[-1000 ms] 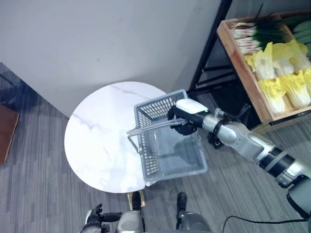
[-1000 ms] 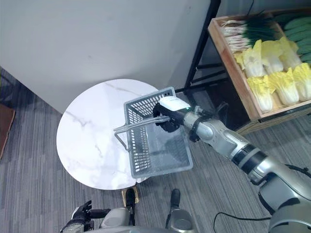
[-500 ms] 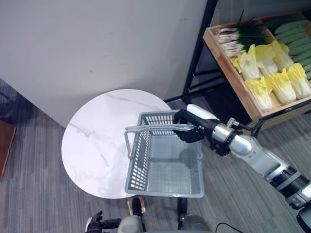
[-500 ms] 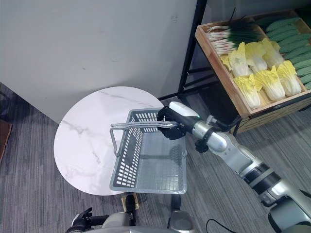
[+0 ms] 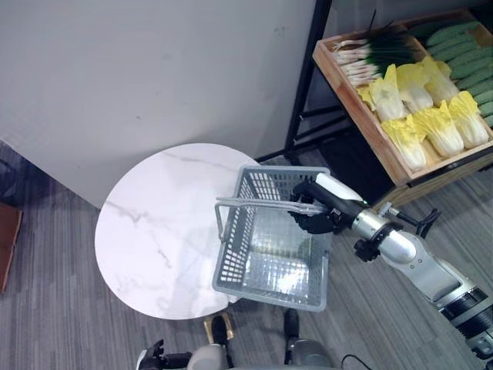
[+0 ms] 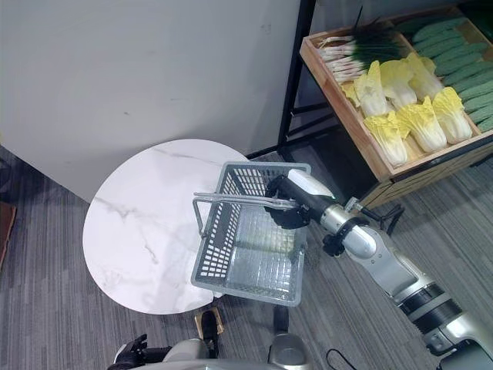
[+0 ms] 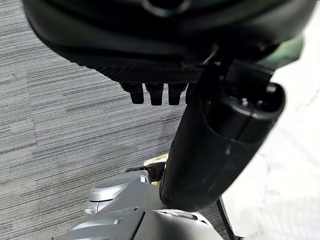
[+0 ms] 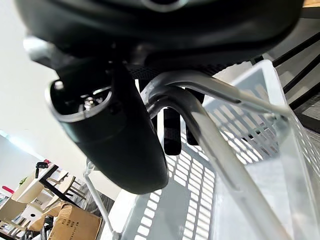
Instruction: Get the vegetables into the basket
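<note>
basket (image 5: 269, 254) hangs from right hand (image 5: 314, 213)

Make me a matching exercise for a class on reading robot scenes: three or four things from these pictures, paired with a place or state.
Things:
1. basket
2. right hand
3. round table
4. cabbages

Places or states:
A. in the wooden crate on the rack
B. white marble top, by the wall
C. fingers curled round the handles
D. grey, nothing inside, hanging from its handles

Pairs: 1-D, 2-C, 3-B, 4-A
</note>
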Robot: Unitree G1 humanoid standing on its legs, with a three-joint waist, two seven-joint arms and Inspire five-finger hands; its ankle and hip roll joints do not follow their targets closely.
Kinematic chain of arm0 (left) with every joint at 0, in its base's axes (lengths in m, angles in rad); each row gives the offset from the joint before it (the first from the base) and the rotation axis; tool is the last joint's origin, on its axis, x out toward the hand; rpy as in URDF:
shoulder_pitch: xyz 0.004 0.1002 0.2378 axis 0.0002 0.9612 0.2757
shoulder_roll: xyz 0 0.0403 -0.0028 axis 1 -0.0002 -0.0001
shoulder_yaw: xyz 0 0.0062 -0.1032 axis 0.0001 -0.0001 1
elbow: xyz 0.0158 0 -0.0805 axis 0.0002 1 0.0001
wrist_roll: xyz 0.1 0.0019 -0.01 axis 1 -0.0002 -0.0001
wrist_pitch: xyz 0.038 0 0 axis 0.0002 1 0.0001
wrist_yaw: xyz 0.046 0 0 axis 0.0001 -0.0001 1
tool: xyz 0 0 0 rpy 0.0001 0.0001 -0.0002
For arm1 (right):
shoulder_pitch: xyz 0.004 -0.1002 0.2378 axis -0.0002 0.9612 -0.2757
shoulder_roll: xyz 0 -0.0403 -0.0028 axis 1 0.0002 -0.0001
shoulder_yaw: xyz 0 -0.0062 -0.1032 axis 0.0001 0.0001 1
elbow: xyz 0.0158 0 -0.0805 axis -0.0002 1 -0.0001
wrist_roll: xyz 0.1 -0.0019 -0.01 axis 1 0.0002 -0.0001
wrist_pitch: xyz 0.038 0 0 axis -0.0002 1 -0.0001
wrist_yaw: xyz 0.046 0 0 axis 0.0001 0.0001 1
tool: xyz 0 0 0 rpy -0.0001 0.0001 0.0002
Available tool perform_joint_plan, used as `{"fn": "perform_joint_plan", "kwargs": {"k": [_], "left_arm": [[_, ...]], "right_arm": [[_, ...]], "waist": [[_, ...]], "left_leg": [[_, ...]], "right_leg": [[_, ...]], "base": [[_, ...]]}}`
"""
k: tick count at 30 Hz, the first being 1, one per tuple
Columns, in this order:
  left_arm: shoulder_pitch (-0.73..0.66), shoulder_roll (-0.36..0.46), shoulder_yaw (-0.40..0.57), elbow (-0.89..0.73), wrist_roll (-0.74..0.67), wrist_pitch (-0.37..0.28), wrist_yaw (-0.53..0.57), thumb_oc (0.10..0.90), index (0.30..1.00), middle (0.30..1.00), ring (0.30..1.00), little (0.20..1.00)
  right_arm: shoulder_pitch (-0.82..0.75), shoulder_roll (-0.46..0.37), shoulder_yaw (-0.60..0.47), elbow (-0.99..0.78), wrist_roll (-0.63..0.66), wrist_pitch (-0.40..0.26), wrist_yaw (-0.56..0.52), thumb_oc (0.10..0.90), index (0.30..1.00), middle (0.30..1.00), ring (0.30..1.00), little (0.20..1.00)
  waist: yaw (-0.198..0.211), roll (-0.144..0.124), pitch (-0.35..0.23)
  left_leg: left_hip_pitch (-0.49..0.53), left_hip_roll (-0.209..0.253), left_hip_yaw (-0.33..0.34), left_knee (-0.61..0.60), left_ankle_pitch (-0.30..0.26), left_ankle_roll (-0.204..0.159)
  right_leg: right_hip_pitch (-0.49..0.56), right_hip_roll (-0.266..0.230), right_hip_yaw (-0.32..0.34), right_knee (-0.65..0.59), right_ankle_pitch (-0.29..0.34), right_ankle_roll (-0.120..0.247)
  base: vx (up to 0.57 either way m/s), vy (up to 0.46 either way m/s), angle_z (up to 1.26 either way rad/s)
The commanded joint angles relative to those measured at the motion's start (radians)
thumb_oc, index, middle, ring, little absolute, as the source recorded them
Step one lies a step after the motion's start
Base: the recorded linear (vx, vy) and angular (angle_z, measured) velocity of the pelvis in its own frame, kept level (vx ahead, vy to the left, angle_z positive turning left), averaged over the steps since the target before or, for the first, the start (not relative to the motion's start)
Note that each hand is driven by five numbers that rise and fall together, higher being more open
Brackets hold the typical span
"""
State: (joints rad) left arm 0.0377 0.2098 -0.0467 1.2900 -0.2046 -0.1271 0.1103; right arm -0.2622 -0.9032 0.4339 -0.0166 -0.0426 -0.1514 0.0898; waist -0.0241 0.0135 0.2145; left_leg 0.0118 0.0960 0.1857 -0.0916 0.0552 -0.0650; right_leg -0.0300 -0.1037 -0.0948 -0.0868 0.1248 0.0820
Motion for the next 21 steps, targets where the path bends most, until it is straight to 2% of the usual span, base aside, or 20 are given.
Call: {"fn": "perform_joint_plan", "kwargs": {"k": [1, 3, 6, 8, 10, 11, 14, 15, 17, 21], "left_arm": [[-0.027, 0.029, -0.029, 0.042, 0.024, -0.012, 0.016, 0.900, 1.000, 1.000, 1.000, 1.000], [-0.032, 0.031, -0.038, 0.038, 0.044, -0.010, 0.018, 0.900, 1.000, 1.000, 1.000, 1.000], [-0.031, 0.032, -0.038, 0.035, 0.057, -0.009, 0.016, 0.900, 1.000, 1.000, 1.000, 1.000], [-0.029, 0.036, -0.040, 0.034, 0.068, -0.009, 0.011, 0.900, 1.000, 1.000, 1.000, 1.000], [-0.031, 0.049, -0.039, 0.029, 0.086, -0.013, 0.008, 0.900, 1.000, 1.000, 1.000, 1.000], [-0.030, 0.049, -0.038, 0.029, 0.086, -0.013, 0.008, 0.900, 1.000, 1.000, 1.000, 1.000], [-0.028, 0.065, -0.027, 0.017, 0.086, -0.012, 0.008, 0.900, 1.000, 1.000, 1.000, 1.000], [-0.022, 0.076, -0.023, 0.012, 0.099, -0.010, 0.002, 0.900, 1.000, 1.000, 1.000, 1.000], [-0.012, 0.081, -0.015, 0.017, 0.107, -0.003, -0.006, 0.900, 1.000, 1.000, 1.000, 1.000], [-0.007, 0.086, -0.008, 0.014, 0.100, -0.003, -0.010, 0.900, 1.000, 1.000, 1.000, 1.000]], "right_arm": [[-0.134, 0.017, -0.111, -0.158, 0.047, -0.136, -0.093, 0.400, 0.300, 0.300, 0.300, 0.300], [-0.107, 0.023, -0.143, -0.151, 0.043, -0.134, -0.104, 0.400, 0.300, 0.300, 0.300, 0.300], [-0.079, 0.025, -0.170, -0.153, 0.030, -0.134, -0.110, 0.400, 0.300, 0.300, 0.300, 0.300], [-0.051, 0.023, -0.193, -0.162, 0.014, -0.132, -0.112, 0.400, 0.300, 0.300, 0.300, 0.300], [-0.057, 0.029, -0.189, -0.164, -0.014, -0.127, -0.121, 0.400, 0.300, 0.300, 0.300, 0.300], [-0.058, 0.029, -0.188, -0.164, -0.015, -0.127, -0.121, 0.400, 0.300, 0.300, 0.300, 0.300], [-0.078, 0.036, -0.172, -0.159, -0.026, -0.124, -0.128, 0.400, 0.300, 0.300, 0.300, 0.300], [-0.098, 0.038, -0.161, -0.160, -0.024, -0.125, -0.127, 0.400, 0.300, 0.300, 0.300, 0.300], [-0.119, 0.052, -0.135, -0.160, -0.012, -0.131, -0.114, 0.400, 0.300, 0.300, 0.300, 0.300], [-0.124, 0.067, -0.120, -0.159, 0.000, -0.132, -0.099, 0.400, 0.300, 0.300, 0.300, 0.300]], "waist": [[0.021, -0.069, -0.034], [0.013, -0.084, -0.009], [0.005, -0.085, -0.003], [-0.002, -0.087, -0.002], [-0.012, -0.080, 0.004], [-0.009, -0.081, 0.001], [0.002, -0.071, 0.004], [0.011, -0.066, 0.004], [0.025, -0.063, -0.005], [0.034, -0.064, -0.017]], "left_leg": [[0.082, 0.030, 0.030, 0.012, -0.038, -0.048], [0.049, 0.015, 0.031, 0.079, -0.068, -0.032], [0.048, 0.001, 0.043, 0.076, -0.078, -0.020], [0.058, -0.020, 0.060, 0.059, -0.079, -0.010], [0.054, -0.036, 0.098, 0.048, -0.080, -0.001], [0.052, -0.036, 0.102, 0.048, -0.080, -0.001], [0.050, -0.019, 0.164, 0.015, -0.059, 0.001], [0.047, -0.007, 0.201, 0.014, -0.053, 0.008], [0.043, 0.004, 0.252, 0.018, -0.048, 0.022], [0.038, 0.009, 0.275, 0.019, -0.039, 0.019]], "right_leg": [[0.036, -0.130, 0.007, 0.008, -0.019, 0.133], [0.002, -0.151, 0.026, 0.060, -0.014, 0.144], [-0.021, -0.162, 0.042, 0.073, 0.004, 0.160], [-0.036, -0.175, 0.061, 0.066, 0.062, 0.180], [-0.088, -0.185, 0.076, 0.046, 0.152, 0.180], [-0.094, -0.184, 0.081, 0.046, 0.153, 0.180], [-0.107, -0.189, -0.031, 0.069, 0.114, 0.180], [-0.095, -0.192, -0.097, 0.137, 0.063, 0.178], [-0.047, -0.190, -0.135, 0.228, -0.013, 0.156], [-0.020, -0.176, -0.121, 0.246, -0.037, 0.154]], "base": [[-0.02, 0.085, -0.14], [-0.07, 0.131, -0.16], [-0.05, 0.134, -0.14], [-0.06, 0.169, -0.16], [-0.15, 0.171, -0.45], [-0.16, 0.137, -0.86], [-0.18, 0.102, -0.82], [-0.21, 0.116, -0.79], [-0.21, 0.087, -1.02], [-0.05, -0.029, -0.59]]}}
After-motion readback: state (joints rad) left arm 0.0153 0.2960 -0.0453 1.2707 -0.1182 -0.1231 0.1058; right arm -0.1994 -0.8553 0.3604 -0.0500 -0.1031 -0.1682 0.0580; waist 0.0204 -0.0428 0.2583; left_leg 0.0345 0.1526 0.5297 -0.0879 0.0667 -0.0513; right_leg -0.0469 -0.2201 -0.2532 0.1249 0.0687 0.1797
